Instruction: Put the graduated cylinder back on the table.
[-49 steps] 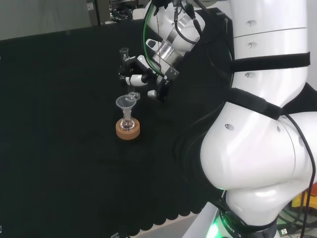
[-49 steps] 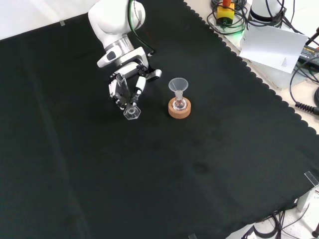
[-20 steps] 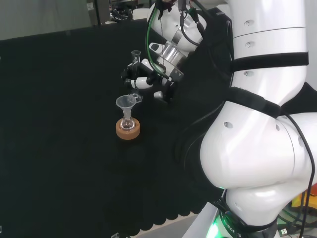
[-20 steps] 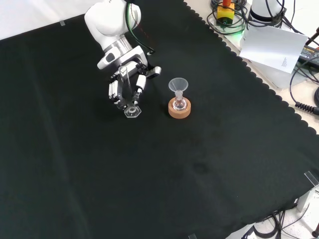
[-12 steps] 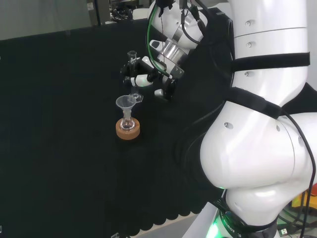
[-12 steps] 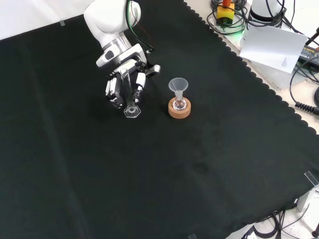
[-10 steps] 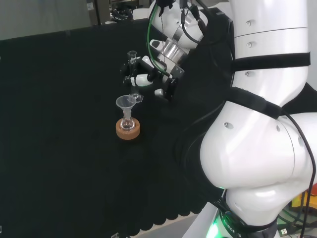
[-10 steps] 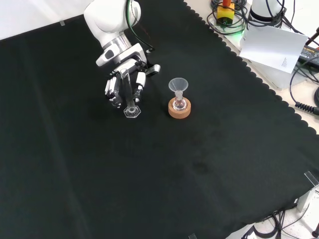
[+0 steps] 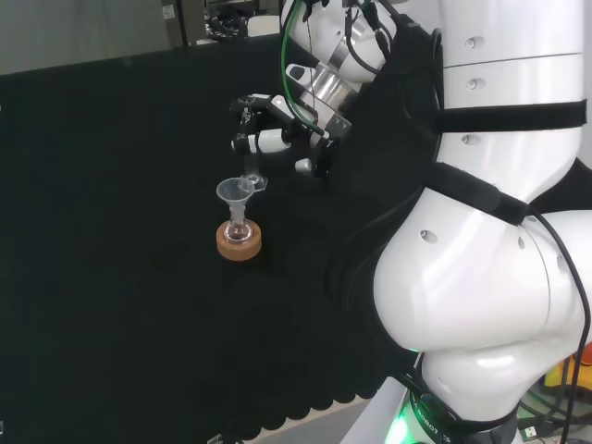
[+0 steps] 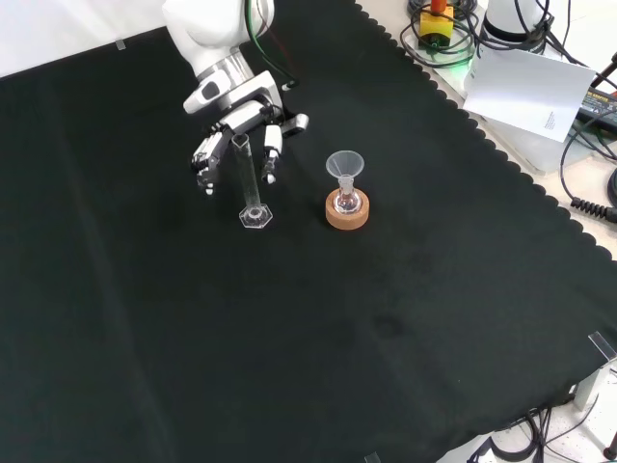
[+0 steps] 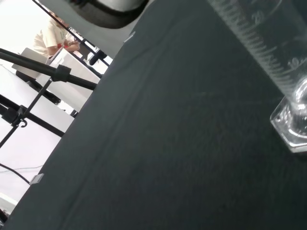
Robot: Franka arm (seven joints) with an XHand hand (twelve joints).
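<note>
Front view: hand [image 10: 234,135], fingers spread, at 11 o'clock of the upright cylinder [image 10: 250,183], light brittle slick glass, best held mid-tube.

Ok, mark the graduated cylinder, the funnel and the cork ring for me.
graduated cylinder [image 10: 247,178], front view, middle of its clear upright tube.
funnel [image 10: 344,165], front view, its wide cone at the top.
cork ring [image 10: 347,218], front view, the brown side wall facing the camera.
</note>
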